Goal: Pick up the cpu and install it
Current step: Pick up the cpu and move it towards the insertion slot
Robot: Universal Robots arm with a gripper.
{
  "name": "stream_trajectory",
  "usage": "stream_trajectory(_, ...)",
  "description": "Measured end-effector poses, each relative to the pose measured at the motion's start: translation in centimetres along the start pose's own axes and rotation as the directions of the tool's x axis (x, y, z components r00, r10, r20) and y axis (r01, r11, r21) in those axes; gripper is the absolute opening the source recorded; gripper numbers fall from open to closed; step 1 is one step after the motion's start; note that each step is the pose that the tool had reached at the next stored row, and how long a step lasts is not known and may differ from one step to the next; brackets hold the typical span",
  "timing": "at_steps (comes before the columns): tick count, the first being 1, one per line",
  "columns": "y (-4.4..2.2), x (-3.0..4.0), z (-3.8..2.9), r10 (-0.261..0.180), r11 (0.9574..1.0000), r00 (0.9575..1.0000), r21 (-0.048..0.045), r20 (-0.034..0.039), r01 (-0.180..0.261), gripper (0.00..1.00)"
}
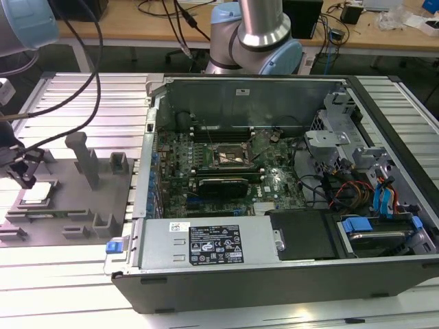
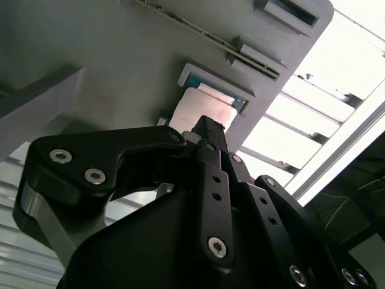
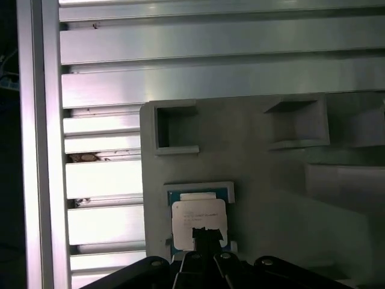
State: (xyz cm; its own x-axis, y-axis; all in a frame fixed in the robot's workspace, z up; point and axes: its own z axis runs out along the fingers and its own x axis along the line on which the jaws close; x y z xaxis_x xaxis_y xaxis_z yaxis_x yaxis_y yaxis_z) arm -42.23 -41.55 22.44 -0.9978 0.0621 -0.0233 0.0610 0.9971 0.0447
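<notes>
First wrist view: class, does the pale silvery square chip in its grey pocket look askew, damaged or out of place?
Nothing stands out. The pale silvery square chip sits squarely in its pocket on the grey plastic fixture plate, edges parallel to the pocket's frame, with no visible damage. The black hand hides one edge.

Behind the computer case, the arm is a silver tube with pale blue joint caps. Its claw is matte black, angular, dotted with silver screw heads.
</notes>
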Motion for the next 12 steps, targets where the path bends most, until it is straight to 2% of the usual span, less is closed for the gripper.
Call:
stream_trajectory(5, -0.03, 0.03, 0.63, -0.046, 0.9989, 0.9989, -0.001, -0.0023, 0.046, 0.11)
stream_trajectory(10, -0.01, 0.04, 1.24, -0.049, 0.9988, 0.9988, -0.0007, -0.0038, 0.049, 0.11)
stream_trajectory(12, 0.0, 0.05, 1.24, -0.049, 0.9988, 0.9988, -0.0006, -0.0039, 0.049, 0.11)
